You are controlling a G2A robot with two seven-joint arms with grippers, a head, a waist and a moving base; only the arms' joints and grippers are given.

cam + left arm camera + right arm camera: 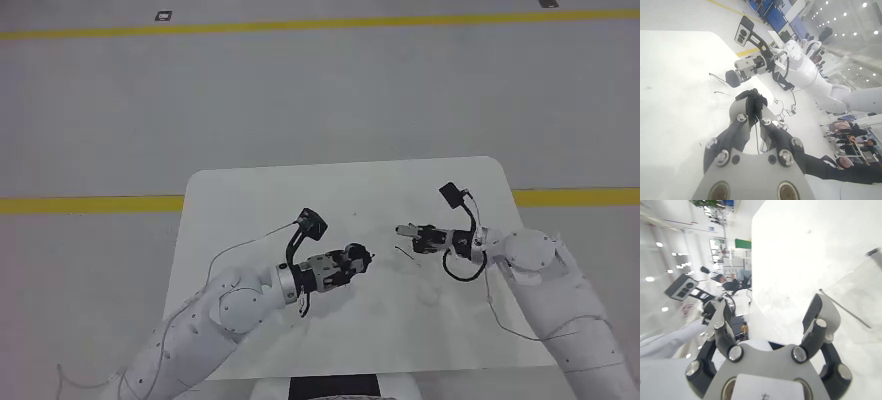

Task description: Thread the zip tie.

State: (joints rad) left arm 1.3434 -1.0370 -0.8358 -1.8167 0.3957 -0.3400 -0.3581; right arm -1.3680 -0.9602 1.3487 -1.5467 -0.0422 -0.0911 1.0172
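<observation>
My left gripper (753, 98) is shut on a thin black zip tie (756, 123), whose strand runs back between the fingers. In the top view this gripper (357, 258) is near the middle of the white table (250, 200). My right gripper (770, 311) stands open with nothing between its fingers. It hovers a short way to the right of the left one (404, 231) and faces it. A second black zip tie (845, 309) lies flat on the table just beside the right gripper's fingers, also visible from above (404, 252).
Two loose black zip ties (719, 78) (722, 93) lie on the table between the grippers. The table's far right edge (728, 47) is close behind the right arm. People sit at desks in the room beyond, away from the table.
</observation>
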